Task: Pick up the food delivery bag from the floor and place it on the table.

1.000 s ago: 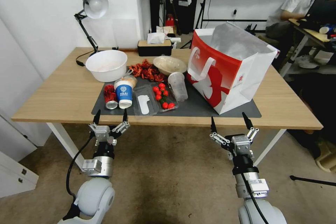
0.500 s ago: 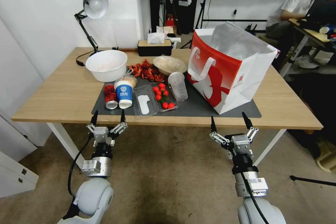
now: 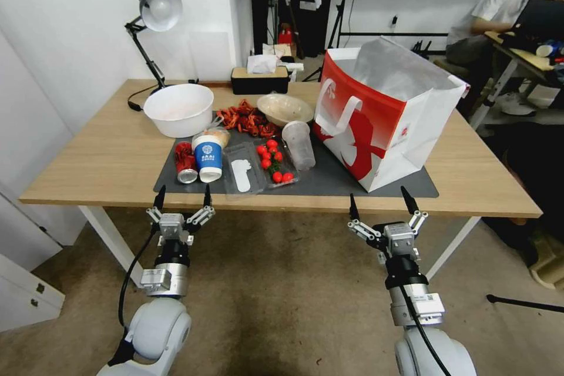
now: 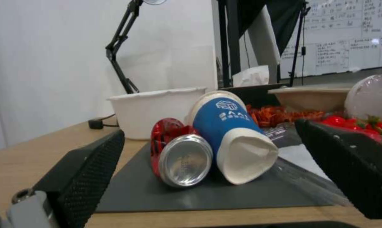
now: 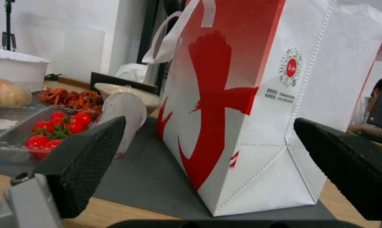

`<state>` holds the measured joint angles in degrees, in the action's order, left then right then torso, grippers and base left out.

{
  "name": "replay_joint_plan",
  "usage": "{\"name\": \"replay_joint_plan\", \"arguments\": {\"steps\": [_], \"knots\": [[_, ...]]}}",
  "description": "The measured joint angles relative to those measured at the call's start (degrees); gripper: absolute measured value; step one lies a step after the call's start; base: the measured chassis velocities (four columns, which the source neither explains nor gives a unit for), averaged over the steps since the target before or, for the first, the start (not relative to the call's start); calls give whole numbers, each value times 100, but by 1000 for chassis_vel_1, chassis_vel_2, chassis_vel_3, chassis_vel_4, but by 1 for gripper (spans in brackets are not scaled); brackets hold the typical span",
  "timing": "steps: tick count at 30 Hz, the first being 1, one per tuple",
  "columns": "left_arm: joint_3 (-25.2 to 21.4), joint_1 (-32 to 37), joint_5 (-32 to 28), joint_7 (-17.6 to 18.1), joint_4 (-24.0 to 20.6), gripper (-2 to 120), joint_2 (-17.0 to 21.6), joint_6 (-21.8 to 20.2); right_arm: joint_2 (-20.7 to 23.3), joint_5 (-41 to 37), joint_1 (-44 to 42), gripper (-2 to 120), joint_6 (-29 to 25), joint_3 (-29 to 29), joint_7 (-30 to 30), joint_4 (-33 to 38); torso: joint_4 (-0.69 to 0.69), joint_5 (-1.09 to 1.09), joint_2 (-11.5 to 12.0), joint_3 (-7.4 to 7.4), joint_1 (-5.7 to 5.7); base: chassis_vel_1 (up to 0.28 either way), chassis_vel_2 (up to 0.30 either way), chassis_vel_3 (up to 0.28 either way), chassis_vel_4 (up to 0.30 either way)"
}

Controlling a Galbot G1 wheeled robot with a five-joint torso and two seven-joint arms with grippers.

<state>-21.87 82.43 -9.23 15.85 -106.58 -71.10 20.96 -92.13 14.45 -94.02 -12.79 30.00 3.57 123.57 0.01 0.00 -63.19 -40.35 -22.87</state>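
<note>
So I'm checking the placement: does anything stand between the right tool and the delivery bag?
Nothing visible does. The food delivery bag already stands upright on the table, on the grey mat; the open right tool hovers before the table edge.

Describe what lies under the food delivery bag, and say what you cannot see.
The food delivery bag stands on the dark grey mat, on the table. The mat directly beneath the bag is covered.

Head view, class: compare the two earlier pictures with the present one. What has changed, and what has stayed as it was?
The right gripper shifted slightly toward the left and a touch farther back; the left gripper sank a little. Both stay open, holding nothing, before the table edge. The food delivery bag stays upright on the mat; the tabletop items are unmoved.
</note>
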Motion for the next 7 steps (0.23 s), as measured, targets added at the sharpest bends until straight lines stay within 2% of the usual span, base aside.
{"name": "replay_joint_plan", "arguments": {"steps": [7], "knots": [[-3, 16, 20, 2, 85, 100, 5, 50, 0, 44, 27, 100, 4, -16, 63, -63, 0, 0, 0, 0, 0, 0, 0, 0, 0]]}}
